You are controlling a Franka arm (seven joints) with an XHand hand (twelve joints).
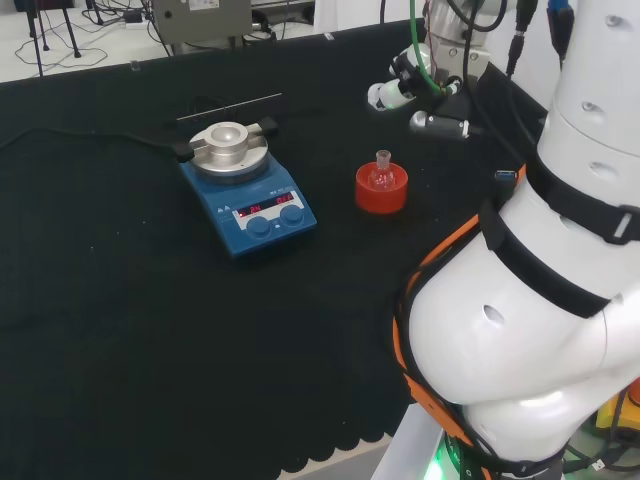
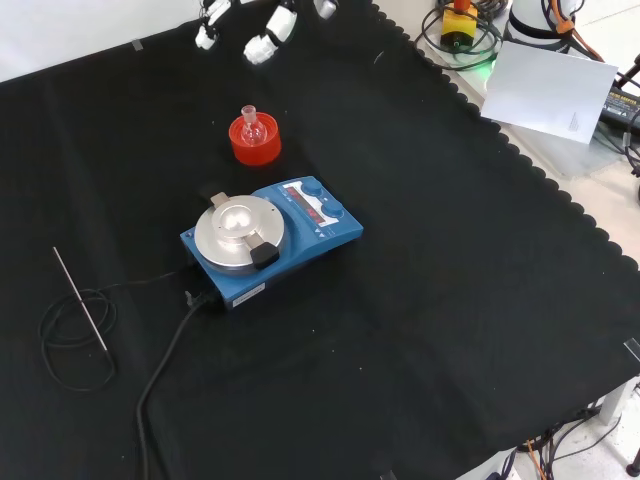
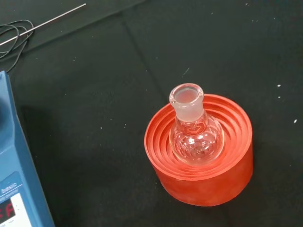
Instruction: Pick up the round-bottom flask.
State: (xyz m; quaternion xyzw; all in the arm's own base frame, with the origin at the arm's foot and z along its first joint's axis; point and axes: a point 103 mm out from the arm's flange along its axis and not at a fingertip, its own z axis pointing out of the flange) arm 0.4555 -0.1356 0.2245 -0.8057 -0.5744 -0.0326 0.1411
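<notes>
Looking over the arm in the head view: small clear glass round-bottom flask (image 1: 382,172) upright in red ribbed ring stand (image 1: 381,189), right of blue hotplate stirrer (image 1: 249,190); black and white hand (image 1: 405,85) well apart beyond, empty, finger spread impossible to tell; front view: fingers (image 2: 263,45) above flask; wrist view: neck (image 3: 186,98) narrow and slick, so likely slipping, or dragging the stand along.

You get even, bright overhead light across all views; the black cloth (image 2: 420,330) swallows shadows. The flask (image 3: 195,132) shows soft glints, its frosted neck crisp, perhaps slightly soft at the wrist view's corners.
</notes>
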